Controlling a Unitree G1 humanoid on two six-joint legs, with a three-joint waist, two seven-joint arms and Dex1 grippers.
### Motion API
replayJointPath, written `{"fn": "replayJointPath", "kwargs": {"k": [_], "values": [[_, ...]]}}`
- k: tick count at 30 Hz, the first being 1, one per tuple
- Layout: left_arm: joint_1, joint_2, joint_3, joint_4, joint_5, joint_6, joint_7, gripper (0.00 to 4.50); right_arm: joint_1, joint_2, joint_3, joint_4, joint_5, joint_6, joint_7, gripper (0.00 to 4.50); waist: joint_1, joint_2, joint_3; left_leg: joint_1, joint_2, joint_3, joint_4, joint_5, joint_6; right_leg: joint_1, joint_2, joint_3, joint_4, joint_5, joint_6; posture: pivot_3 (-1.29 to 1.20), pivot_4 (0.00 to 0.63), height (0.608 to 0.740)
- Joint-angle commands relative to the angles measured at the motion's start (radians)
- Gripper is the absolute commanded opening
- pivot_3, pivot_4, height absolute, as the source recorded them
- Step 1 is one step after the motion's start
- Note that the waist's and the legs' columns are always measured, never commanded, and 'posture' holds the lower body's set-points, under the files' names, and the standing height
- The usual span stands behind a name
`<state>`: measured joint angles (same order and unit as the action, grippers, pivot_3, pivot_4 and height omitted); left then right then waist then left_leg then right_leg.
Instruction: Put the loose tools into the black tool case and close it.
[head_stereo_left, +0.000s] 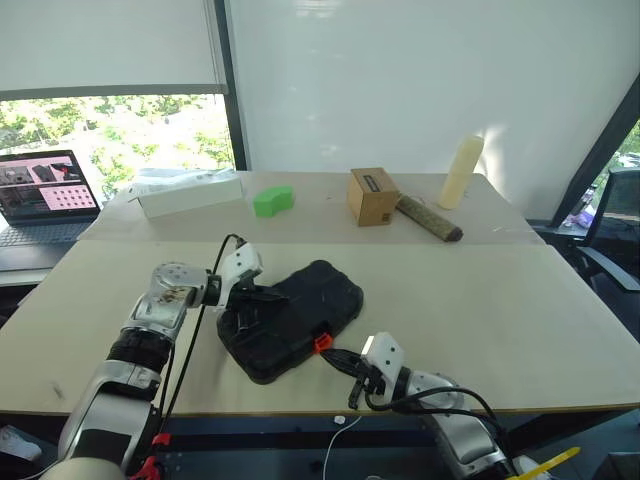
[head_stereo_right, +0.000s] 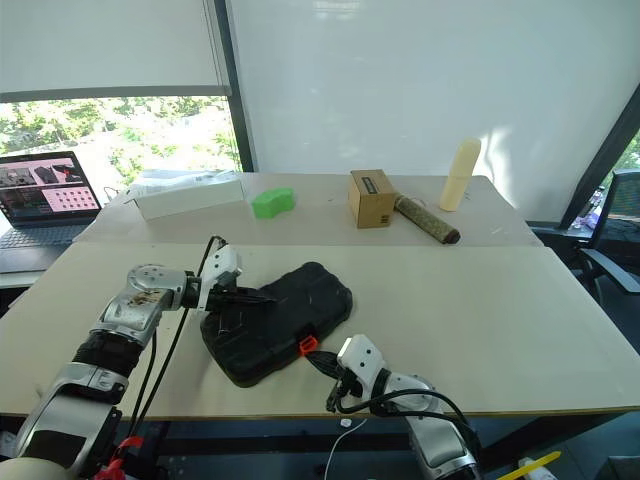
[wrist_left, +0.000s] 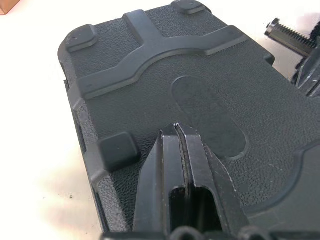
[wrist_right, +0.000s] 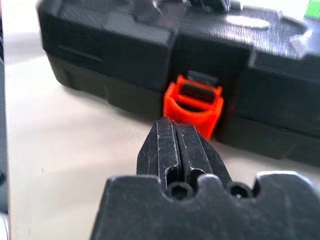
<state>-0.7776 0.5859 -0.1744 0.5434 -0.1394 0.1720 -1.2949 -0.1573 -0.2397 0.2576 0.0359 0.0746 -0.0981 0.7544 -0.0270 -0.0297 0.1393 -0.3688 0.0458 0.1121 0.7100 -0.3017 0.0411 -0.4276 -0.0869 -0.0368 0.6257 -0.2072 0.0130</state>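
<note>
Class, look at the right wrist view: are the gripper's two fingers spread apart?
No: the right gripper has both fingers pressed together before the orange latch tab.

Office or laboratory test room arranged for manipulation trials. Two plain, pale worktops (head_stereo_left: 520, 320) stand edge to edge before a blank white wall panel. Beyond the left end effector (head_stereo_left: 262, 296), an open laptop (head_stereo_left: 45, 195) with pictures on its screen rests on a lower side surface beneath a window with a lowered roller blind; trees show outside. Well beyond both end effectors, the far worktop carries sparse props: a long white box (head_stereo_left: 190, 193), a green block (head_stereo_left: 272, 200), a small cardboard box (head_stereo_left: 372, 195), a dark roll (head_stereo_left: 430, 219) and a cream cylinder (head_stereo_left: 461, 172). Beyond the right end effector (head_stereo_left: 340, 358), to its right, stands a dark office chair (head_stereo_left: 612, 235).
</note>
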Motion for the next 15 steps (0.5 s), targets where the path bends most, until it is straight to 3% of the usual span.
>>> {"fn": "replayJointPath", "kwargs": {"k": [1, 10, 15], "values": [[0.054, 0.002, -0.059, 0.042, 0.06, 0.014, -0.012, 0.0, -0.041, 0.037, -0.027, -0.056, 0.044, -0.073, -0.029, 0.03, 0.0, 0.0, 0.0, 0.0, 0.0, 0.0, 0.0, 0.0, 0.0, 0.0, 0.0, 0.0, 0.0, 0.0, 0.0, 0.0, 0.15, 0.74], [0.075, 0.007, -0.063, 0.035, 0.061, 0.014, -0.028, 0.0, -0.068, 0.044, -0.037, -0.033, 0.026, -0.138, -0.066, 0.03, 0.01, 0.001, 0.0, 0.0, -0.001, 0.0, -0.002, -0.001, -0.001, 0.0, -0.001, 0.0, 0.0, 0.001, -0.005, 0.0, 0.15, 0.74], [0.069, 0.006, -0.063, 0.044, 0.068, 0.007, -0.029, 0.0, -0.037, -0.012, -0.038, -0.111, 0.048, -0.027, -0.041, 0.03, 0.011, 0.001, 0.0, 0.0, -0.004, 0.001, -0.004, -0.001, -0.001, 0.001, -0.004, 0.0, -0.002, 0.001, -0.005, 0.0, 0.15, 0.74]]}}
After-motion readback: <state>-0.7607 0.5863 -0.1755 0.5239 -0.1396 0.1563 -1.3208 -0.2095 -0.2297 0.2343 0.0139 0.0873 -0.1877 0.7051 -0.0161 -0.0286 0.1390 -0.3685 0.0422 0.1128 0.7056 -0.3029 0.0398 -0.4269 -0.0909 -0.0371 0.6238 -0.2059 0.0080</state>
